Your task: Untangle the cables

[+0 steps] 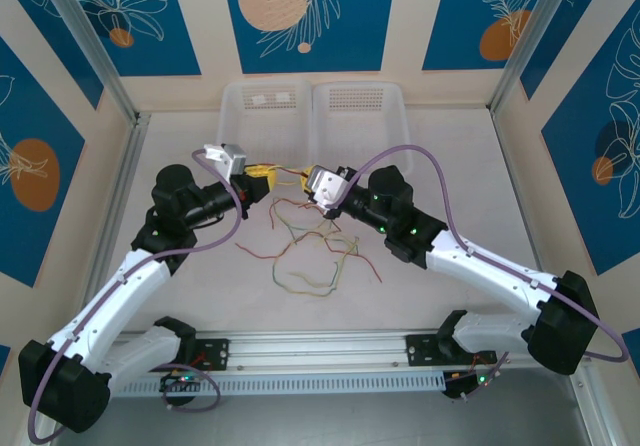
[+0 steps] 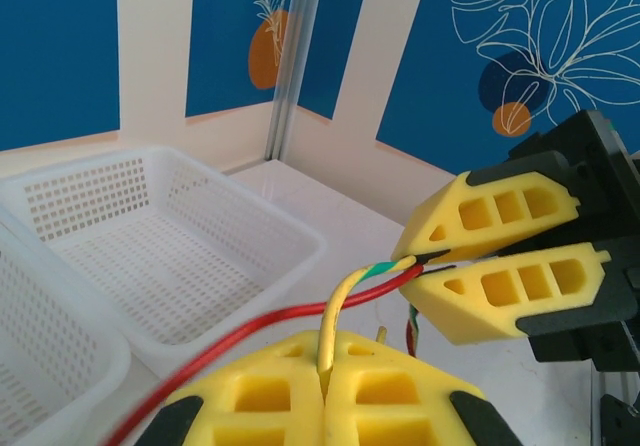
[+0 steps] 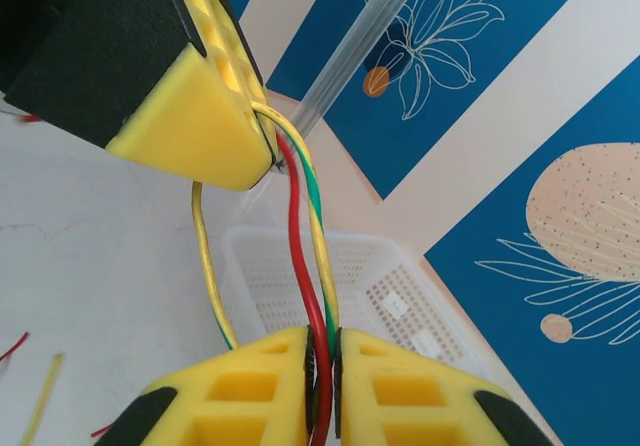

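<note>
While the left gripper point(image 2: 322, 356) and right gripper point(image 3: 322, 351) each clamp tight on the yellow-green cable point(image 3: 297, 236) stretched between them just before the baskets point(image 1: 358, 87), the right one also on a red cable, the rest lie looped nearer; untangling looks barely begun.

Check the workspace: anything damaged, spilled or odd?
Nothing damaged or spilled. Only oddity: the left gripper and right gripper both pinch the same yellow-green cable, stretched between them, the right one also a red cable; the other cables lie in a loose tangle on the table.
</note>
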`<move>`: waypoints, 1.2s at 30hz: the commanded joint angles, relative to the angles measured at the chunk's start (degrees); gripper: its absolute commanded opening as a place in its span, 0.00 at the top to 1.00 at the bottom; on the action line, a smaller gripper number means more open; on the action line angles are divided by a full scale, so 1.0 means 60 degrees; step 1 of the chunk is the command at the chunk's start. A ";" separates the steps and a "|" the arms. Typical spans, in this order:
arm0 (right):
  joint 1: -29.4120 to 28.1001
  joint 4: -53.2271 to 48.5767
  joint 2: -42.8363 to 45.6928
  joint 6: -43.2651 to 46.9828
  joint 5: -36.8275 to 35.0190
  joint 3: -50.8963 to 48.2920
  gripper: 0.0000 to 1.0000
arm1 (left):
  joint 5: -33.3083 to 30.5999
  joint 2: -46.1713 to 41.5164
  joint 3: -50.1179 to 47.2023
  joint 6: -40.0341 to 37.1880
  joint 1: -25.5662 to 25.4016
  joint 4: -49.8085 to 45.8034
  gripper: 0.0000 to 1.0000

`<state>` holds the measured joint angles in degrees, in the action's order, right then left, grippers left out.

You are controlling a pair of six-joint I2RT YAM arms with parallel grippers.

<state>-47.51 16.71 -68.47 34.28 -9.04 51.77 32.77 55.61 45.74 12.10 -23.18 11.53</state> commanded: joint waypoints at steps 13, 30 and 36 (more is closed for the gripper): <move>-0.0056 0.0120 0.0189 0.0074 0.0019 0.0107 1.00 | -0.1417 -0.0277 -0.0060 0.0195 0.0021 -0.0012 1.00; 0.1935 0.0517 0.2198 -0.2618 0.0712 -0.1458 1.00 | -0.2737 -0.0607 -0.0472 0.0965 0.0804 -0.0077 1.00; 0.3192 0.0711 0.2658 -0.4389 0.0142 -0.1633 1.00 | -0.3317 -0.0742 -0.0641 0.1060 0.1004 -0.0315 1.00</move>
<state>-31.51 18.85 -54.33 16.10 -5.08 42.57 18.24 52.49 43.07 17.10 -18.79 10.28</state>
